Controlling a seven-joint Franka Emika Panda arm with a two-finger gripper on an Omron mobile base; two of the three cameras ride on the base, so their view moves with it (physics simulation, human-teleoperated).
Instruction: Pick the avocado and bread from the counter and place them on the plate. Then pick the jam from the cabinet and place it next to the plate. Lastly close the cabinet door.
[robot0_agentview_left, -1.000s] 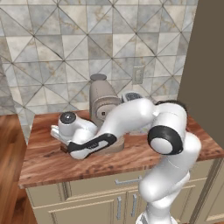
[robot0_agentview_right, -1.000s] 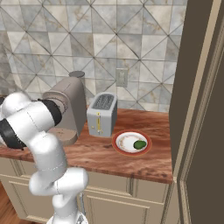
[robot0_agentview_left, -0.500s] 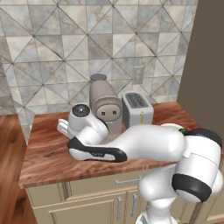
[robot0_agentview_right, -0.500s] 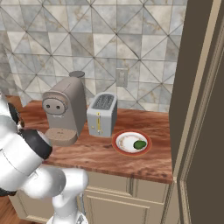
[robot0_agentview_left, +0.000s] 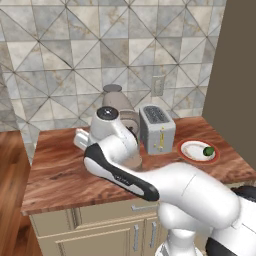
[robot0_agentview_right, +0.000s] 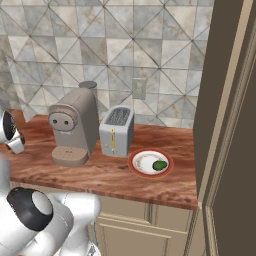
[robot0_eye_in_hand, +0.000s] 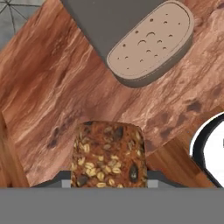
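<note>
Hand view, looking straight down the gripper (robot0_eye_in_hand: 109, 183): its two dark fingertips pinch a seeded brown slice of bread (robot0_eye_in_hand: 109, 155), carried above the reddish wood-grain counter (robot0_eye_in_hand: 52, 87), with the perforated drip tray of the coffee machine (robot0_eye_in_hand: 151, 41) lying beyond it. From the right base view, the avocado (robot0_agentview_right: 160, 165) sits on the white, orange-rimmed plate (robot0_agentview_right: 142, 172), which rests on the counter just beside the silver toaster (robot0_agentview_right: 116, 131), near the tall beige cabinet (robot0_agentview_right: 225, 110). The left base view shows the white arm (robot0_agentview_left: 130, 175) swung across the counter in front of the coffee machine.
</note>
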